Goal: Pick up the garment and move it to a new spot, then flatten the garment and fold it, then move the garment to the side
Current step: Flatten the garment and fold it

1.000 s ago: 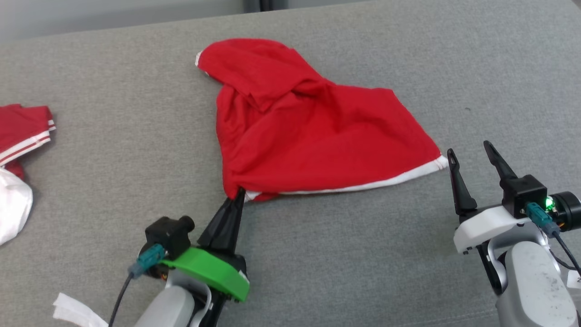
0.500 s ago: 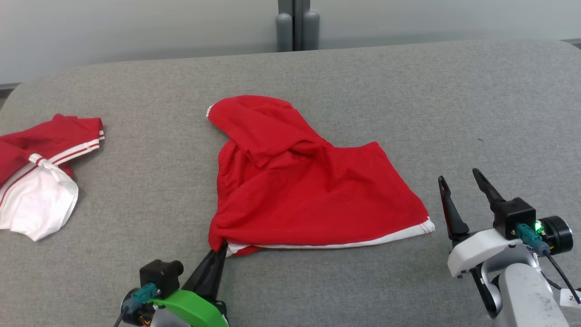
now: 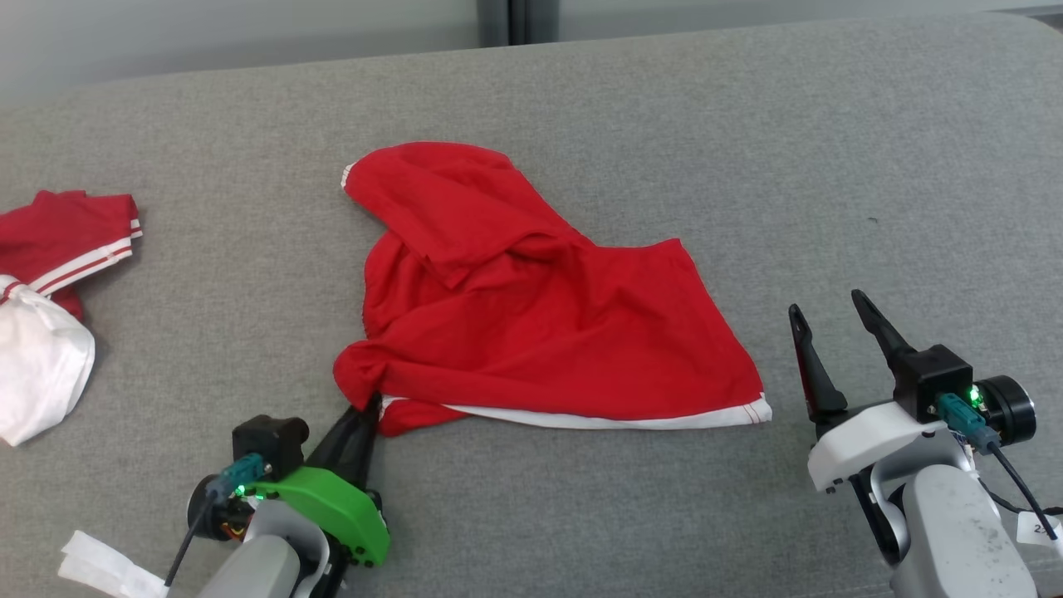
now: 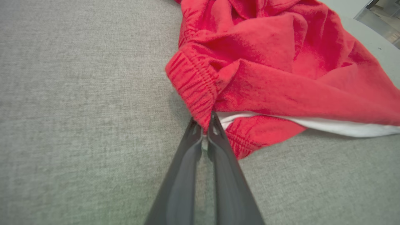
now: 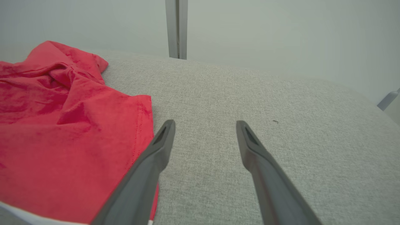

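Observation:
The garment [image 3: 531, 324] is a pair of red shorts with white trim, lying rumpled in the middle of the grey cloth surface. My left gripper [image 3: 371, 404] is shut on the ribbed waistband corner at the garment's near left; in the left wrist view the red band [image 4: 195, 90] is pinched between the fingertips of that gripper [image 4: 203, 123]. My right gripper [image 3: 825, 304] stands open just right of the garment's white-trimmed near right corner, with nothing between its fingers. In the right wrist view the right gripper [image 5: 204, 124] hovers over bare cloth, the garment [image 5: 62, 125] to its left.
A second red and white piece of clothing [image 3: 50, 307] lies at the far left edge. A white tag or paper strip [image 3: 100, 565] sits near my left arm. The grey surface [image 3: 872, 149] runs to a pale wall with a grey post [image 3: 507, 21] behind.
The head camera has shifted between frames. My left gripper has drawn the waistband corner leftward and nearer, bunching the garment's near left edge. The right gripper stays open beside the right corner.

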### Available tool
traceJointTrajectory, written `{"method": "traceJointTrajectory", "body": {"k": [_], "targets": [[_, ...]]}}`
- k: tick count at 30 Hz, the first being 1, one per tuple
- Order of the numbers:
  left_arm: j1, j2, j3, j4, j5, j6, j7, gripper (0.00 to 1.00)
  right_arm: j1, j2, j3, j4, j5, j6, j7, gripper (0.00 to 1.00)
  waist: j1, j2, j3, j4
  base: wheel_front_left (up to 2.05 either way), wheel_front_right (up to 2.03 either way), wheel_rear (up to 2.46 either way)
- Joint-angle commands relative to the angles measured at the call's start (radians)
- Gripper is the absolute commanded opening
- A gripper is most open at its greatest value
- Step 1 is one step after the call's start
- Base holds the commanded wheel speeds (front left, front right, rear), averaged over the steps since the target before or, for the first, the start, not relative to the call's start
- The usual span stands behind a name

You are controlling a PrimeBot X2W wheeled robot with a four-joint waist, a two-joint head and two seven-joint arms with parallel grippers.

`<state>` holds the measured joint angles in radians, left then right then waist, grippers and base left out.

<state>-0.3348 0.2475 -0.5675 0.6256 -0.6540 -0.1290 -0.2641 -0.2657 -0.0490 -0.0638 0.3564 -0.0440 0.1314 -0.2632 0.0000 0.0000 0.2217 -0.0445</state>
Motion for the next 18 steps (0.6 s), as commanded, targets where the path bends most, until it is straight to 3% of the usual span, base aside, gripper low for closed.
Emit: {"method": "traceJointTrajectory", "body": {"k": [1, 12, 18], "targets": [[-0.015, -0.001, 0.019, 0.006, 0.012, -0.003, -0.001, 1.00, -0.007, -0.003, -0.003, 0.002, 0.007, -0.001, -0.002, 1.00, 0.0000, 0.0000, 0.004, -0.008, 0.00, 0.00, 0.00], [0.152, -0.076, 0.290, -0.131, 0.181, -0.003, -0.001, 1.00, 0.061, -0.003, -0.034, -0.038, 0.067, -0.001, -0.002, 1.00, 0.0000, 0.0000, -0.073, 0.014, 0.00, 0.00, 0.00], [0.229, -0.127, 0.375, -0.171, 0.268, -0.003, -0.001, 1.00, 0.121, -0.003, -0.035, -0.023, 0.093, -0.001, -0.002, 1.00, 0.0000, 0.0000, -0.122, 0.022, 0.00, 0.00, 0.00]]}}
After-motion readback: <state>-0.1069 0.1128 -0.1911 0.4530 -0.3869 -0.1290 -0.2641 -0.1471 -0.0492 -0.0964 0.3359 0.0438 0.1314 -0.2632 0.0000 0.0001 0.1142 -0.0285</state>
